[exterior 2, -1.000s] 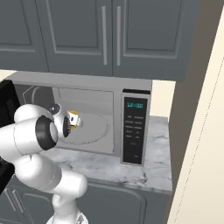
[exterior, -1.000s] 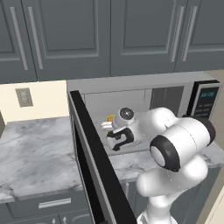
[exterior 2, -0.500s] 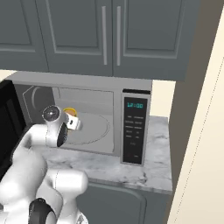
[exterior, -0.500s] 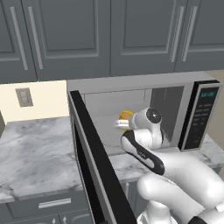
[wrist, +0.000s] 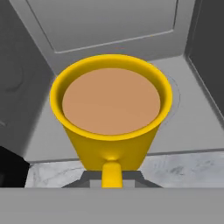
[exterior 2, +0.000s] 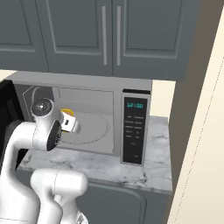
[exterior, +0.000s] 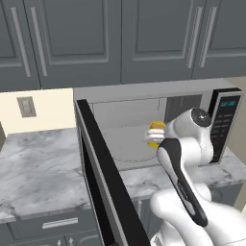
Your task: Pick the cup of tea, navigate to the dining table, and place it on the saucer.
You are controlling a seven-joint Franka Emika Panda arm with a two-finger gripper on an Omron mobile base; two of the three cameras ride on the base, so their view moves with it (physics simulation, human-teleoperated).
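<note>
Yellow fills most of my hand view: the cup of tea (wrist: 111,127) sits right in front of the camera, brown liquid level near its rim, its handle pointing straight down toward me. Two grey shapes flank the base of the handle at the bottom edge, but I cannot make out the fingertips themselves, so I cannot tell how wide the jaws stand or whether they press on the cup.

From the left base view, the cup (exterior: 155,134) shows as a yellow sliver just beyond the wrist, at the mouth of the open microwave (exterior: 144,101). From the right base view, it (exterior 2: 66,114) peeks out behind the hand, above the round turntable (exterior 2: 89,128).

Its black door (exterior: 108,182) swings out toward me on the left. The microwave stands on a marble surface (exterior 2: 151,164) beneath grey cabinets (exterior 2: 109,35).
</note>
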